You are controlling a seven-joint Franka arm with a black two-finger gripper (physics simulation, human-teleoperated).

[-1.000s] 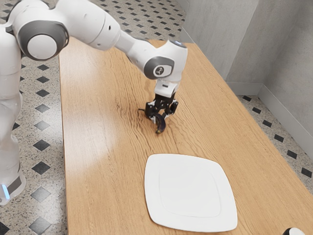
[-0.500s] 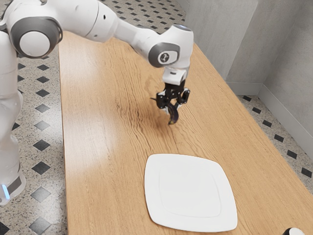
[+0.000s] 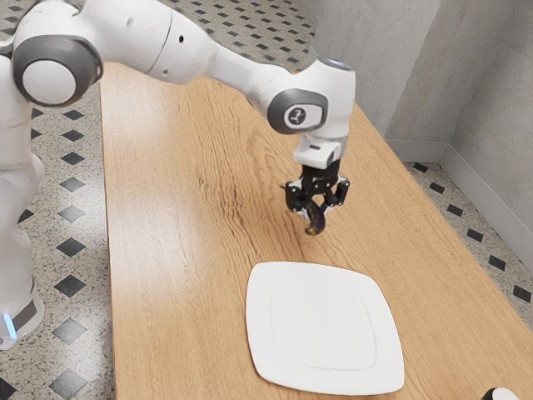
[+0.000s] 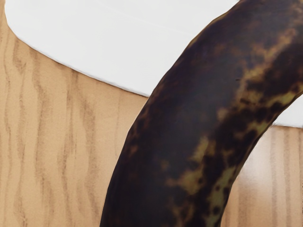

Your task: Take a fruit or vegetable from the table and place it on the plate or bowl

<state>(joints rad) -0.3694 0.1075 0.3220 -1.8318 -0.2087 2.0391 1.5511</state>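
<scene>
Wooden counter (image 3: pixel 166 208) stretches under the arm, with the white plate (image 3: pixel 325 333) waiting at 6 o'clock from the hand. Black fingers (image 3: pixel 339 192) are clamped on a dark, overripe banana (image 3: pixel 316 223), which dangles clear of the wood just off the plate's 12 o'clock rim. In the wrist view the fruit hangs across that rim, partly over wood. Danger now: let go too soon and it lands on the counter, and a loose pinch could let it swing or slip.

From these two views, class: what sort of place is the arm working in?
Probably a simulated kitchen or dining corner: a wooden table bearing a white plate, a diamond-patterned tiled floor and plain grey walls.
</scene>
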